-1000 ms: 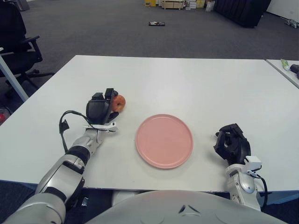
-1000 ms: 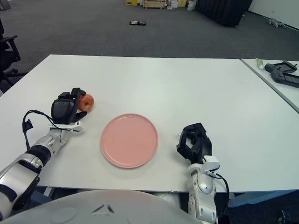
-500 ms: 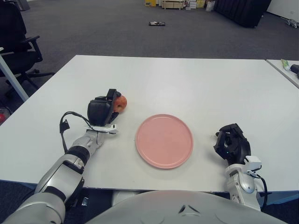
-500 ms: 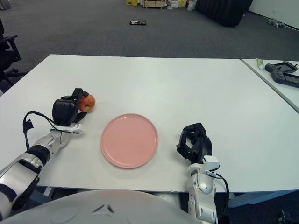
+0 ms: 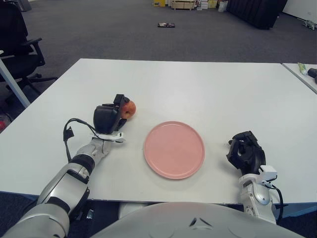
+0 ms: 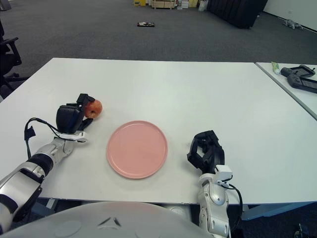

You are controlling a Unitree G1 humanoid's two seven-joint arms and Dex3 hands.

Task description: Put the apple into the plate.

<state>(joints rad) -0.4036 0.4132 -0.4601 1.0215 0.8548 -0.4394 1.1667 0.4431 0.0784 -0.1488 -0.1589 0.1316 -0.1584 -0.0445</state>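
Observation:
A red-orange apple [image 5: 129, 108] is on the white table [image 5: 198, 84], left of the pink plate [image 5: 174, 148]. My left hand [image 5: 121, 111] is against the apple's left side. Its fingers are curled over the top and its thumb is low in front, closed on the apple. The apple sticks out to the right of the hand, at table level. The plate is empty, about a hand's width to the right of the apple. My right hand [image 5: 245, 151] rests on the table right of the plate, fingers curled and empty.
A neighbouring table at the far right carries a black controller [image 6: 299, 78] and a small green tube [image 6: 275, 67]. A black office chair [image 5: 17, 44] stands off the table's left side. The near table edge runs just below the plate.
My left hand's fingers have closed further onto the apple. The apple has shifted slightly to the right. The right hand has not moved.

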